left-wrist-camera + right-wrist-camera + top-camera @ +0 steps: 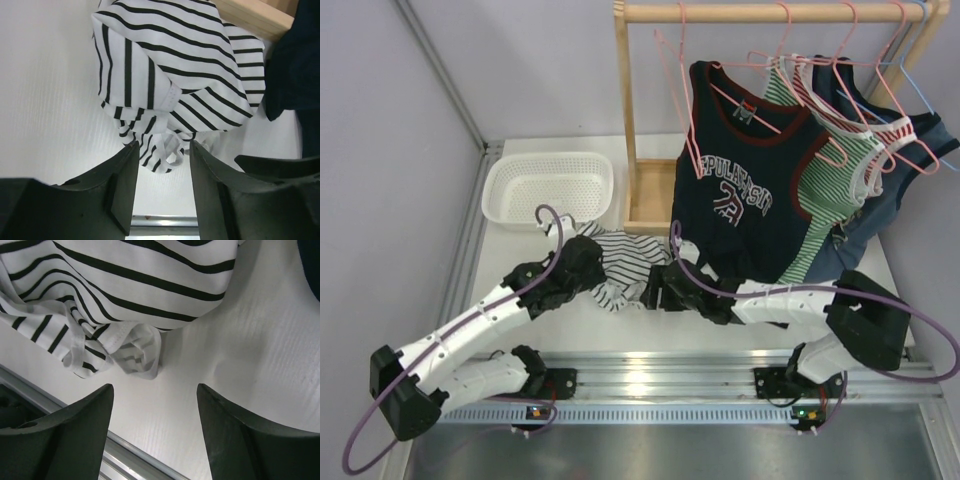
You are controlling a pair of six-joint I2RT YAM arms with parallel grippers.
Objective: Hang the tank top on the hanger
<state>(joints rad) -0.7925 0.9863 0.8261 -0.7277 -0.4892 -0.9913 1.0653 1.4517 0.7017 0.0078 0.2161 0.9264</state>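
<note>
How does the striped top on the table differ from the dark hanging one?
The striped tank top lies crumpled on the table; the navy top hangs flat from the wooden rail. The tank top is white with thin dark stripes; the navy top is dark with maroon trim and lettering. Both are sleeveless.

The tank top [625, 262] is white with thin black stripes. The table [585, 325] and the basket [548, 190] are white. The jersey [740, 200] is navy with maroon trim and pale lettering. Another top [825, 190] is striped green and white. The bare hanger [688, 120] is pink. The left hand [161, 150] and the right hand [155, 390] are black.
</note>
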